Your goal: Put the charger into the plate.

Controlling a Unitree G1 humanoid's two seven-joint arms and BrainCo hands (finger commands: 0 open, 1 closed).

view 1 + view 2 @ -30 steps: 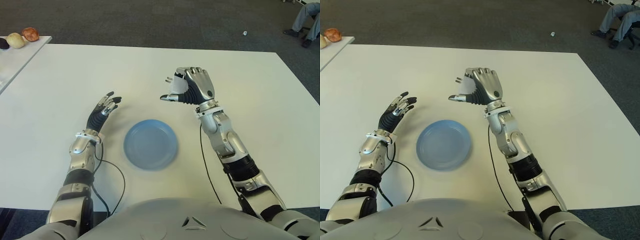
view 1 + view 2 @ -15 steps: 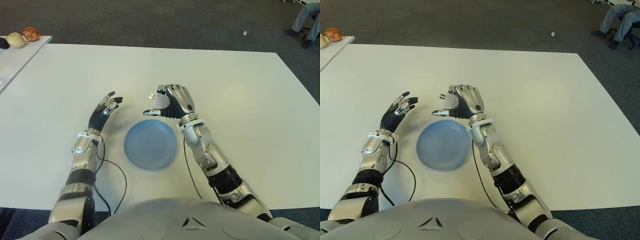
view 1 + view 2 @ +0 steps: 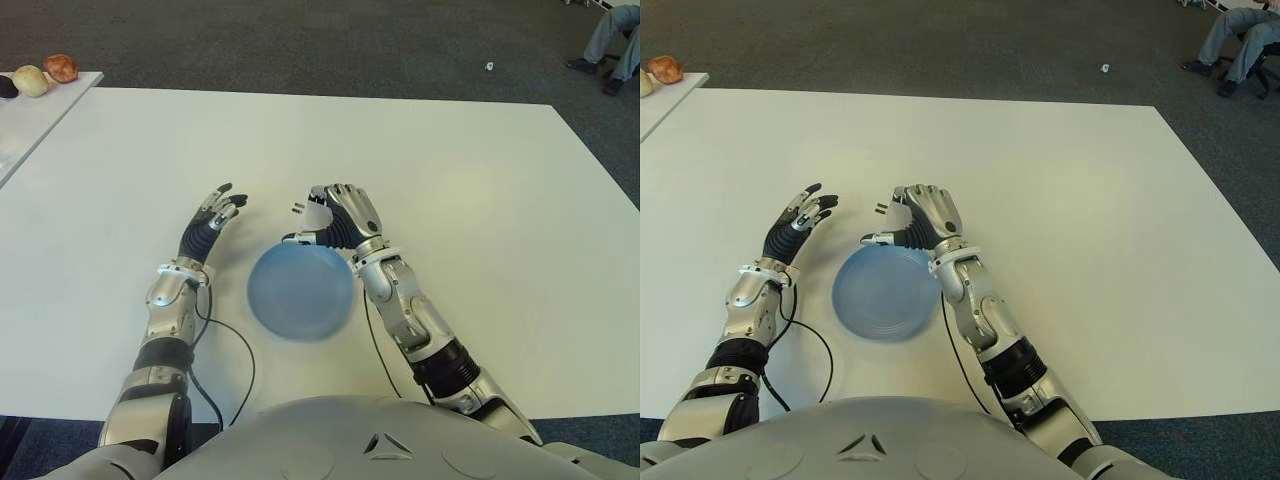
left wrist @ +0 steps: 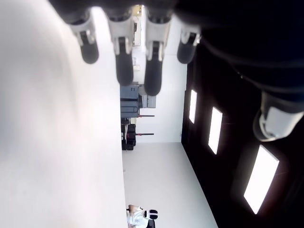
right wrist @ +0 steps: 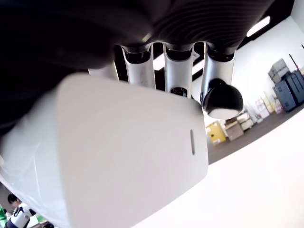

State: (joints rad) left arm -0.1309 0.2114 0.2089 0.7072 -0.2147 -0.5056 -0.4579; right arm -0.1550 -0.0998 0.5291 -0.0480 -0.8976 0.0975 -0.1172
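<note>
1. The white charger (image 3: 316,217) is held in the curled fingers of the right hand (image 3: 335,216), its prongs pointing away from the palm; in the right wrist view its white body (image 5: 118,156) fills the grasp.
2. The charger is seen at the far rim of the blue plate (image 3: 300,295), above the edge and not yet inside it.
3. The left hand (image 3: 208,224) is shown just left of the plate, over the white worktop (image 3: 480,200), fingers spread and nothing held.
4. The carrying step is judged nearly done. Next, the charger should be brought over the plate's middle, lowered, and released only once it is close to the plate's surface.
</note>
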